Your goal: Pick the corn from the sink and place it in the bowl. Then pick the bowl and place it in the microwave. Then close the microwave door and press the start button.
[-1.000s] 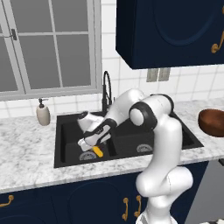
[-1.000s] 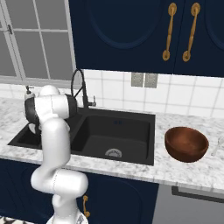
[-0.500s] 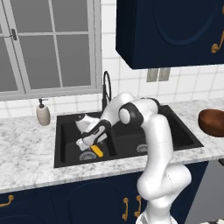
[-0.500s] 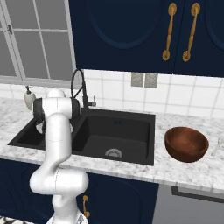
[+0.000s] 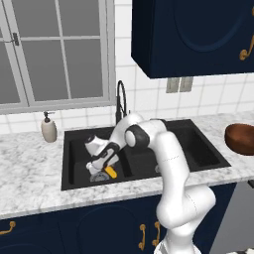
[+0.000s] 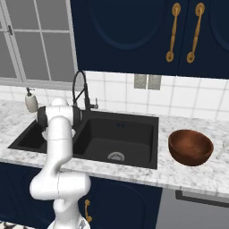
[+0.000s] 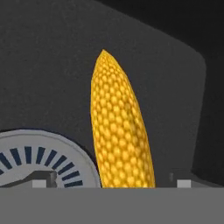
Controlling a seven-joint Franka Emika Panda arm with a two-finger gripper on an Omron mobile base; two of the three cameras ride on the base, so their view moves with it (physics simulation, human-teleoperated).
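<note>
Tool [image 5: 100, 170] lower, nearer corn [image 5: 111, 172].

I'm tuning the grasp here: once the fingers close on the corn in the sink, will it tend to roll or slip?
The corn is a rounded, tapering cob lying flat on the sink floor beside the drain, so a sideways nudge would probably roll it. Its bumpy kernels likely give some grip. It looks stiff and small, probably light. The gripper is open over it.

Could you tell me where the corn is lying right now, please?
The corn lies on the floor of the sink's left basin, beside the round silver drain, directly under the open hand.
</note>
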